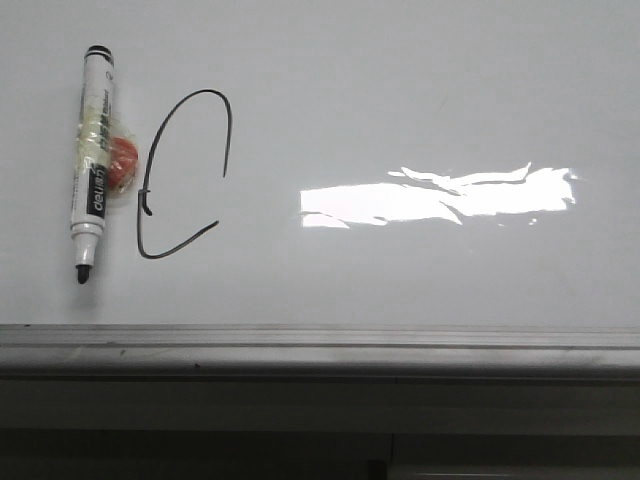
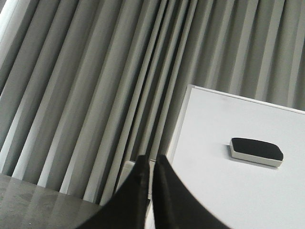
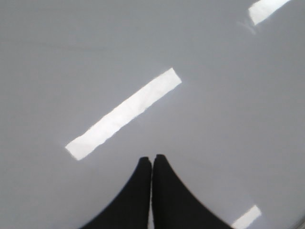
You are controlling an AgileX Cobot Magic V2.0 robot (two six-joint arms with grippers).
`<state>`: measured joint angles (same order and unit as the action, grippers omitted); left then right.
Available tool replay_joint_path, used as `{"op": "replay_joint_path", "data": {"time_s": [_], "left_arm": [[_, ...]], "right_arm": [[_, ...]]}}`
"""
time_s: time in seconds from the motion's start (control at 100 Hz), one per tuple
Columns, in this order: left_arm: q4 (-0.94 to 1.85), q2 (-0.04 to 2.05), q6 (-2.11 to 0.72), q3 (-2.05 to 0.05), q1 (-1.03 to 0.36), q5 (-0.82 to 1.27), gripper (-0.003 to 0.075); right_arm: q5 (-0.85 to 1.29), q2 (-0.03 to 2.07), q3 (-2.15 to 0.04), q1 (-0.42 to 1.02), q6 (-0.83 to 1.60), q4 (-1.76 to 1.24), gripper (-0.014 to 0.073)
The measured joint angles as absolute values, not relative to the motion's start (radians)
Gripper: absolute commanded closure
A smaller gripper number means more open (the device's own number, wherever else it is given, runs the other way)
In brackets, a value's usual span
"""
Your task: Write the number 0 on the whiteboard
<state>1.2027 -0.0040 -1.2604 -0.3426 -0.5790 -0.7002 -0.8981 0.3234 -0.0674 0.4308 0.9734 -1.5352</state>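
The whiteboard [image 1: 400, 90] fills the front view, pale and glossy, with a grey ledge along its bottom edge. The number 0 [image 1: 160, 170] is a thin dark oval outline at the left, unclosed on its right. A white marker [image 1: 92, 165] with a black tip lies just left of it, uncapped, tip pointing down, with tape and a red blob on its side. Neither gripper shows in the front view. My left gripper [image 2: 150, 160] is shut and empty, facing grey curtains beside a board's edge. My right gripper [image 3: 152, 160] is shut and empty over the glossy board surface [image 3: 214, 119].
A bright glare patch [image 1: 440, 197] lies across the board's middle. A black-topped eraser [image 2: 256, 151] lies on a white board [image 2: 228, 191] in the left wrist view. Grey pleated curtains [image 2: 86, 86] hang behind. Glare strips [image 3: 124, 112] show in the right wrist view.
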Motion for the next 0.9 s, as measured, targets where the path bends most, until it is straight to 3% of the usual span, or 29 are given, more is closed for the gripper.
{"op": "replay_joint_path", "data": {"time_s": [0.31,0.5,0.6,0.9], "left_arm": [[1.225,-0.004,-1.260,-0.343,-0.579,-0.700,0.0740],[1.706,-0.004,-1.260,-0.341,-0.579,-0.735,0.0740],[1.831,-0.004,-1.268,-0.318,-0.579,-0.781,0.0740],[1.862,-0.004,-1.670,-0.283,-0.549,-0.911,0.0740]], "right_arm": [[-0.894,0.323,-0.067,0.431,0.973,-1.535,0.0643],[-0.894,0.323,-0.067,0.431,0.972,-1.535,0.0643],[-0.894,0.323,-0.067,0.431,0.972,-1.535,0.0643],[-0.892,0.323,-0.067,0.431,0.972,-1.535,0.0643]]}}
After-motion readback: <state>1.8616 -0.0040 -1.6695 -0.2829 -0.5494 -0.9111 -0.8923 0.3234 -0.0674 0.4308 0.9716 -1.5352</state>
